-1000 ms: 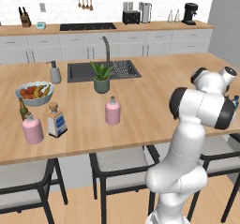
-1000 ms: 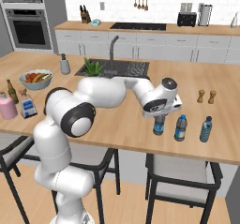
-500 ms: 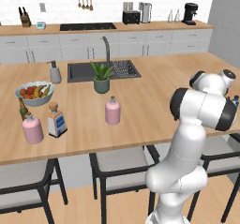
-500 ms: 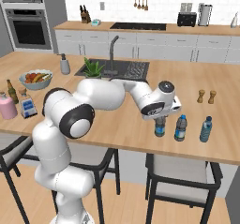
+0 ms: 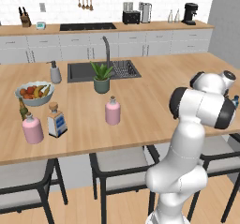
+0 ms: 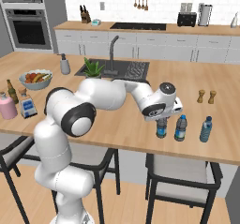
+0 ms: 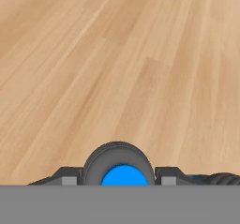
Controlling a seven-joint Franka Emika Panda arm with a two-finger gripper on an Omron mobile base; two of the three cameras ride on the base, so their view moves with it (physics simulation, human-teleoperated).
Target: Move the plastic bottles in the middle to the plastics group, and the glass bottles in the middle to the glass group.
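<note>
My gripper [image 6: 162, 120] reaches down at the counter's front right and is shut on the small plastic bottle [image 6: 161, 128], whose base is at the countertop. From above, its dark cap with a blue centre [image 7: 123, 170] sits between my fingers. Just right of it stand the two bottles of the plastics group [image 6: 181, 127] [image 6: 205, 129]. The round pink glass bottle [image 5: 112, 111] stands mid-counter. The flat square bottle [image 5: 57, 121] is at the left, beside the glass group: a stout pink bottle [image 5: 33, 128] and a thin dark bottle [image 5: 22, 108].
A fruit bowl [image 5: 33, 93], a soap dispenser [image 5: 55, 73], a potted plant [image 5: 101, 78] and the sink [image 5: 84, 70] lie behind the bottles. Two small shakers [image 6: 206, 96] stand behind the plastics group. Stools line the counter's front edge.
The hand with the plastic bottle has sunk slightly toward the counter; nothing else has moved.
</note>
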